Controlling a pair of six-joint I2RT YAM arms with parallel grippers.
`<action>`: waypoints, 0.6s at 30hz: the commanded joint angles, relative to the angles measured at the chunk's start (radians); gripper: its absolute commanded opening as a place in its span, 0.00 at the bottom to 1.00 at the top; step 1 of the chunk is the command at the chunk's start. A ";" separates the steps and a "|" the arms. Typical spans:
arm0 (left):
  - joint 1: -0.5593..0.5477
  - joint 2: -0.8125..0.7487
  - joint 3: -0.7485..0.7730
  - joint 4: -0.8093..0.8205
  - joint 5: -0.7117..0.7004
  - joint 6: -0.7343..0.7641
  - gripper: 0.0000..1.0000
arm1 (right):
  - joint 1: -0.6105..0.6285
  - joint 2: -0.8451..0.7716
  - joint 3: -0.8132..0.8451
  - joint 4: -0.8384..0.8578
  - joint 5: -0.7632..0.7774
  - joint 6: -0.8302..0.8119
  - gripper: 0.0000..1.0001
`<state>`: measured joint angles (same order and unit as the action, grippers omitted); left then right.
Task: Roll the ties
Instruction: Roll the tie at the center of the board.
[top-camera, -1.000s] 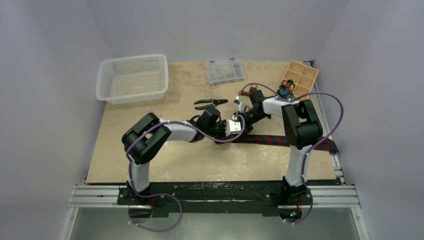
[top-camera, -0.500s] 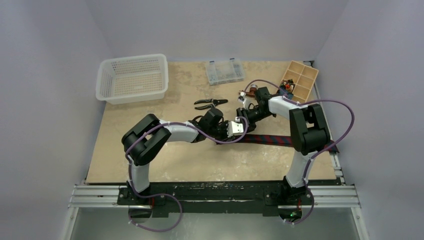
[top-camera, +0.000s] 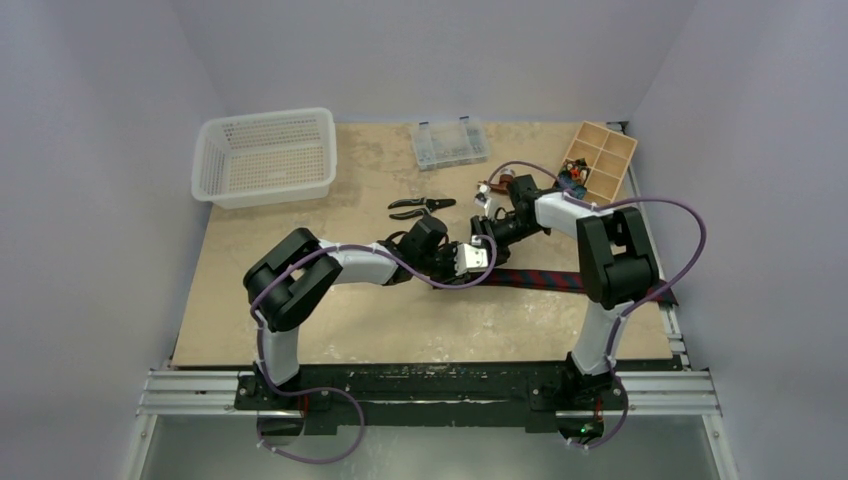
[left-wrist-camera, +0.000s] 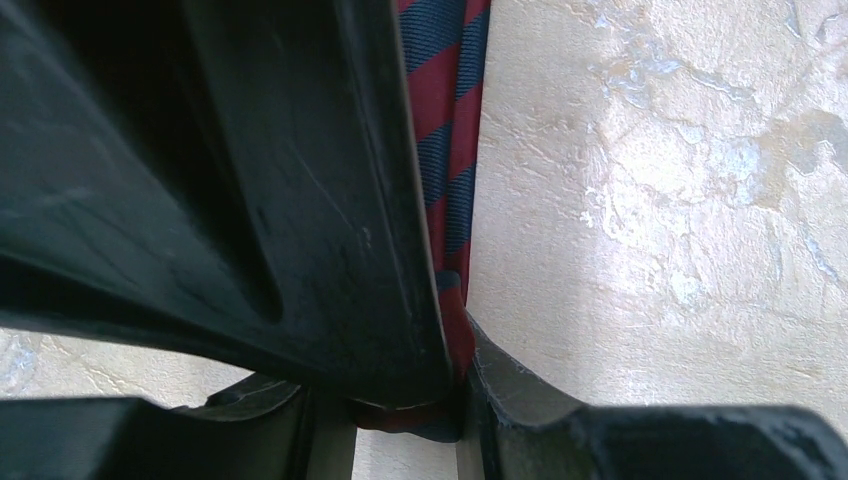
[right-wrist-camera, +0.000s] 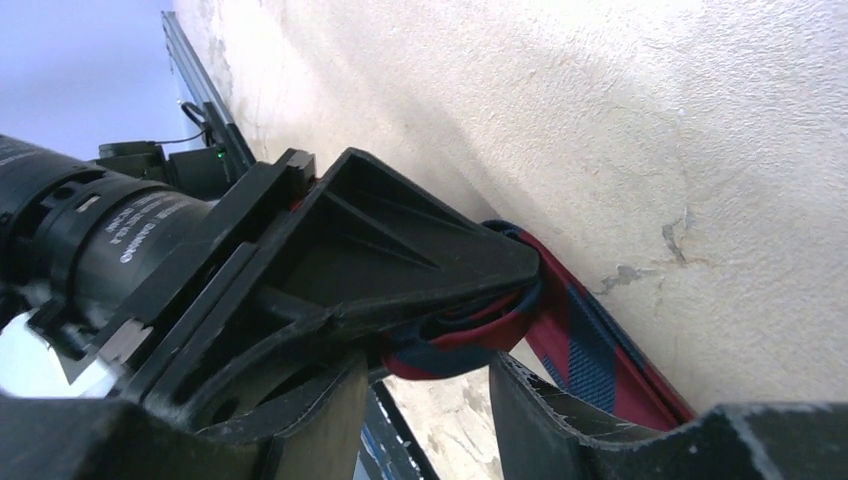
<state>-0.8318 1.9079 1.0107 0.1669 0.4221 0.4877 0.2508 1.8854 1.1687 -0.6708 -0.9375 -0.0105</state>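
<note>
The navy-and-red striped fabric necktie (top-camera: 545, 279) lies as a flat strip on the beige mottled desk (top-camera: 400, 320), right of centre, its left end looped into a small coil. The left gripper (left-wrist-camera: 455, 400) has its jaws clenched on that end. The right gripper (right-wrist-camera: 430, 400) sits just beside it, jaws released on either side of the coil.

white basket (top-camera: 265, 155) far-left | organizer box (top-camera: 449, 143) far-centre | wooden tray (top-camera: 600, 160) far-right | pliers (top-camera: 420, 207) mid-table
</note>
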 joint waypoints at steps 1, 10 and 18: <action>-0.007 0.051 -0.020 -0.165 -0.047 0.034 0.22 | 0.008 0.050 0.017 0.030 -0.011 0.016 0.45; 0.019 0.042 -0.017 -0.151 0.017 -0.017 0.35 | -0.025 0.086 0.013 -0.061 0.109 -0.116 0.00; 0.094 -0.079 -0.116 0.118 0.235 -0.099 0.67 | -0.035 0.150 0.039 -0.087 0.212 -0.145 0.00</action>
<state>-0.7563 1.8919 0.9638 0.2001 0.5549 0.4370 0.2180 2.0174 1.1831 -0.7364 -0.8444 -0.0986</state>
